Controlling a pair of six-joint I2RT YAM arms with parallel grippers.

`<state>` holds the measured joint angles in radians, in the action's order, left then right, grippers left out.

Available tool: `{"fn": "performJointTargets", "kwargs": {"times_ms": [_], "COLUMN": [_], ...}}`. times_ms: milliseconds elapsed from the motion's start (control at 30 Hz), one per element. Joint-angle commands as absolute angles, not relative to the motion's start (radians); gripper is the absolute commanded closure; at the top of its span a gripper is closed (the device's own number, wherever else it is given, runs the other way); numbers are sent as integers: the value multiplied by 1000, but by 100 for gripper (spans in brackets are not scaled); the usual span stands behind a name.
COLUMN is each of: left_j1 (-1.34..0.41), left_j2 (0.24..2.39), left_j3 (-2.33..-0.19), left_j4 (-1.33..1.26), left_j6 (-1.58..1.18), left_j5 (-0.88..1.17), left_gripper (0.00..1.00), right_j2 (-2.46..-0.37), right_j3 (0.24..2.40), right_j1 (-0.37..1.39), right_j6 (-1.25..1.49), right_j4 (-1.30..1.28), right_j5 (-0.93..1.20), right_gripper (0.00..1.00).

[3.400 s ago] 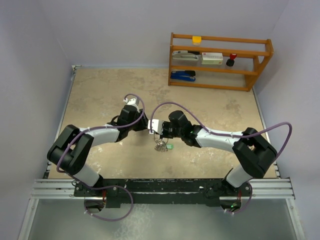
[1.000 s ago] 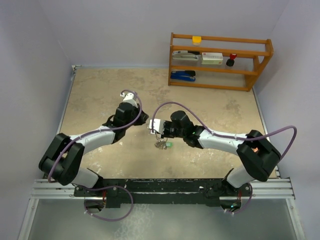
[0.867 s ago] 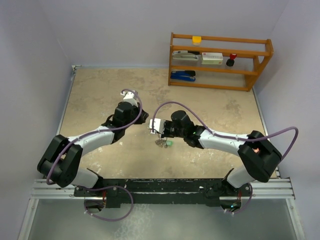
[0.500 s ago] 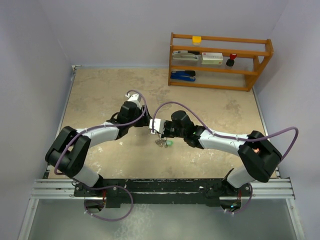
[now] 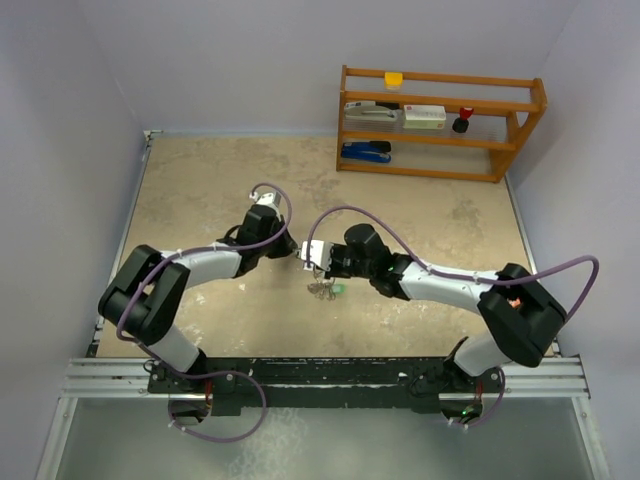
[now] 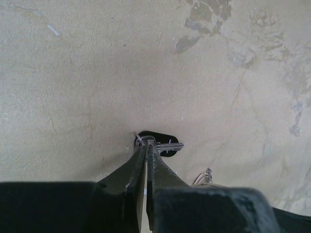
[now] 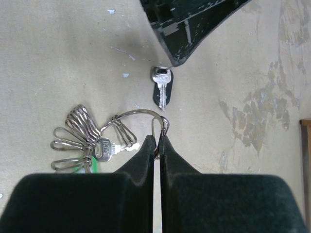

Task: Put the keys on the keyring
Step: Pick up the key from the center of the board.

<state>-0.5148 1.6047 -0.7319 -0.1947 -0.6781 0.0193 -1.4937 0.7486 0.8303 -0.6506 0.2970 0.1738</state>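
From above, the left claw (image 5: 296, 253) and the right claw (image 5: 319, 267) almost meet over the middle of the worktop (image 5: 200, 190). The bunch of keys (image 5: 321, 290) is right under them. The left wrist view shows the left claw clenched on a lone key (image 6: 167, 146). In the right wrist view, the right claw is pinched tight on the keyring (image 7: 131, 114), with the lone key just past it.

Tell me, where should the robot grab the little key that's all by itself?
Pinch the loose key by its wide head, coming from the left gripper's side. Its thin blade points toward the keyring.
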Motion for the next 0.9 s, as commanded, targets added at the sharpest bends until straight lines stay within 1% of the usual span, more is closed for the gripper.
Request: {"fn": "performJointTargets", "kwargs": {"times_ms": [0, 67, 167, 267, 400, 533, 867], "left_j1": [-480, -456, -394, -302, -223, -197, -175], "left_j2": [1593, 1575, 1560, 1574, 1627, 1679, 1750], "left_j3": [-809, -846, -894, -916, -892, -811, -747], "left_j4": [-206, -171, -144, -183, -379, -711, -1061], "left_j6": [-729, -741, -810, -930, -1168, -1444, -1759], "left_j5": [36, 41, 105, 249, 444, 559, 618], "left_gripper": [100, 100, 100, 100, 100, 100, 100], "right_j2": [-1438, -1425, -1408, -1394, -1380, -1375, -1362], "right_j3": [738, 729, 720, 717, 708, 706, 691], "right_j1": [834, 833, 833, 833, 833, 834, 833], "right_j6": [-653, -649, -645, -648, -647, -647, -643], "right_j4": [322, 327, 326, 312, 314, 310, 319], "right_j5": [162, 163, 159, 156, 151, 149, 146], "right_gripper": [100, 100, 100, 100, 100, 100, 100]}}
